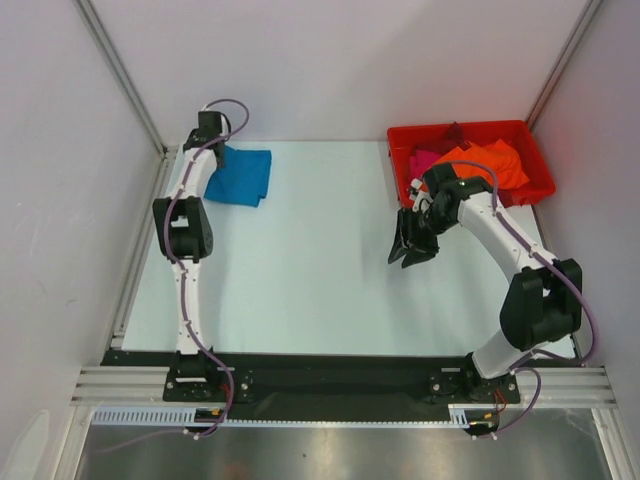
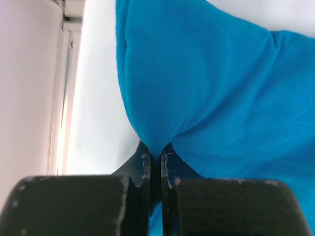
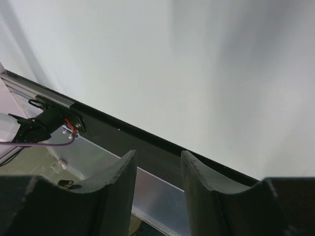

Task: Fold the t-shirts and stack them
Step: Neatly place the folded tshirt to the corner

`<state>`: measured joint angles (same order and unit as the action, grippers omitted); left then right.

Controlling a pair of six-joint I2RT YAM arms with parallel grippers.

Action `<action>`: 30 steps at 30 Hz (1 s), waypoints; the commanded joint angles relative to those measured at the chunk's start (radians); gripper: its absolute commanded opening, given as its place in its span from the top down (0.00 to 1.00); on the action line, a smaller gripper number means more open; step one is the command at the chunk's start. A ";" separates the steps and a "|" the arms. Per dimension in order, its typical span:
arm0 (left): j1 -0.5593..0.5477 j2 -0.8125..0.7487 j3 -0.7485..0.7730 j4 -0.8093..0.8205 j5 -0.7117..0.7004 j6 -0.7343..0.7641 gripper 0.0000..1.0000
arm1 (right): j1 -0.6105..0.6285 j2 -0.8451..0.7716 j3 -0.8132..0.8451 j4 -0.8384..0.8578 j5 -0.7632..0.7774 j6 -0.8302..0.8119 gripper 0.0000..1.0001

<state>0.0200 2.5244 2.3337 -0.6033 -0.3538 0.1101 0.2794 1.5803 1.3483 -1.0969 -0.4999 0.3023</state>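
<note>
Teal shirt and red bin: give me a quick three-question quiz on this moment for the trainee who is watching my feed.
1. True or false: the left gripper is shut on the teal-blue t-shirt.
2. Fill the gap: the right gripper is ____ and has nothing between its fingers.
3. Pick one: where is the orange t-shirt? A) in the red bin. B) in the right gripper. C) under the teal-blue t-shirt.

Key: 1 true; 2 open; 3 A.
</note>
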 commanded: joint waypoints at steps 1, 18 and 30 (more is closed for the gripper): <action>0.031 0.011 0.065 0.111 0.010 0.037 1.00 | -0.017 0.041 0.069 -0.027 0.017 0.003 0.54; 0.118 0.059 0.085 0.244 0.027 -0.032 1.00 | -0.029 0.202 0.189 -0.014 0.000 0.054 0.55; 0.136 0.036 0.131 0.238 -0.086 -0.068 0.30 | -0.026 0.184 0.149 0.026 -0.020 0.098 0.55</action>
<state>0.1429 2.6045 2.3836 -0.3916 -0.3492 0.0750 0.2527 1.7767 1.4998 -1.0882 -0.4980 0.3752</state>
